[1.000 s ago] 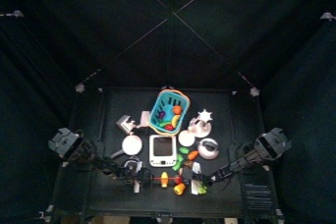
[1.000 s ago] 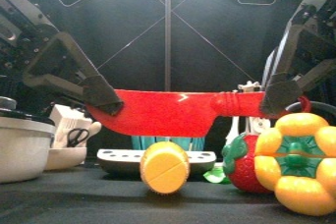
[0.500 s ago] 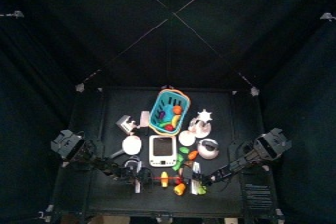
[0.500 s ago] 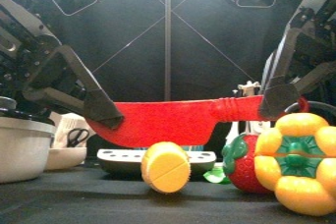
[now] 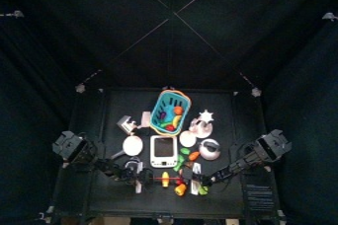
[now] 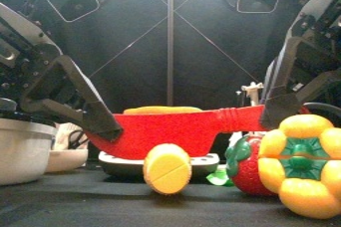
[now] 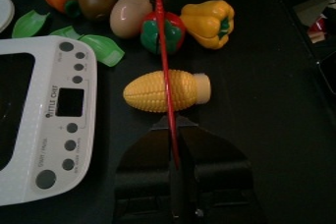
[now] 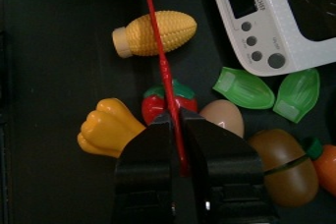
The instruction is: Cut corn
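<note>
The corn [image 7: 168,88] is a small yellow oblong lying on the black table beside the white toy cooktop. It also shows in the right wrist view [image 8: 155,33], the front view [image 6: 167,168] and the top view [image 5: 165,180]. A red toy knife [image 6: 173,131] hangs level between both grippers, its blade across the corn's middle [image 7: 163,51]. My left gripper [image 7: 176,138] is shut on the blade's tip end [image 6: 100,129]. My right gripper [image 8: 182,122] is shut on the handle end [image 6: 277,112].
A yellow toy pepper [image 6: 306,161] and a red-and-green toy piece [image 6: 244,166] lie right of the corn. The white toy cooktop, a white bowl [image 6: 27,146] and green leaf pieces [image 8: 269,85] are close by. The teal basket [image 5: 172,109] stands at the back.
The knife has come down, held by both grippers, from above the corn to level with its top. Both arms have dropped with it.
</note>
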Robot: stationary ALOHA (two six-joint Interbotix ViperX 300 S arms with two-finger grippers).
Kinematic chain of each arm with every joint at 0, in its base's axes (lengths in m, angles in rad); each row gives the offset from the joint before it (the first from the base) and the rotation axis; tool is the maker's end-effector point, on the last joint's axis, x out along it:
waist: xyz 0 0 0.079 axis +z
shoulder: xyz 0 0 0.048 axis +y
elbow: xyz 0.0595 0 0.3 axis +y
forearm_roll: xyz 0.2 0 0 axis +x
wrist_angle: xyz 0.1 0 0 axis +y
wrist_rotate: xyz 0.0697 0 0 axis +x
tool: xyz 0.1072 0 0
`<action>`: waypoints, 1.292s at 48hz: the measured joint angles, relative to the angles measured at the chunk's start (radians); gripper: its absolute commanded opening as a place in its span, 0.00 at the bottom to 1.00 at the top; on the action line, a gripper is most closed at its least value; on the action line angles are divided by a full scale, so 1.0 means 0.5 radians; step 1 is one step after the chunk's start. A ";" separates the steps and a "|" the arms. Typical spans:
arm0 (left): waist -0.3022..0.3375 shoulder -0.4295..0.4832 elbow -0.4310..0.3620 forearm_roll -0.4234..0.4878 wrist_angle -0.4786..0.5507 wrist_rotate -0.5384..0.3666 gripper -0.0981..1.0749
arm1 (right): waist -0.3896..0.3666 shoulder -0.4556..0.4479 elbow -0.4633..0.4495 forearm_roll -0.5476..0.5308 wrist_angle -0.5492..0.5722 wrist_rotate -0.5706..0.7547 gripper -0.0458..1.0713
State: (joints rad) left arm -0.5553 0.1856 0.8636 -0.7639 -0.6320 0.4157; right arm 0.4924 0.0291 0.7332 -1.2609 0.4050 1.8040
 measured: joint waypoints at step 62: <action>-0.006 0.080 -0.021 -0.095 -0.003 0.000 0.39 | -0.012 0.046 -0.025 0.046 -0.031 -0.009 0.39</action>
State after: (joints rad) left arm -0.5584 0.2255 0.8529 -0.8115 -0.6335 0.4157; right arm 0.4863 0.0522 0.7210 -1.2379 0.3896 1.7994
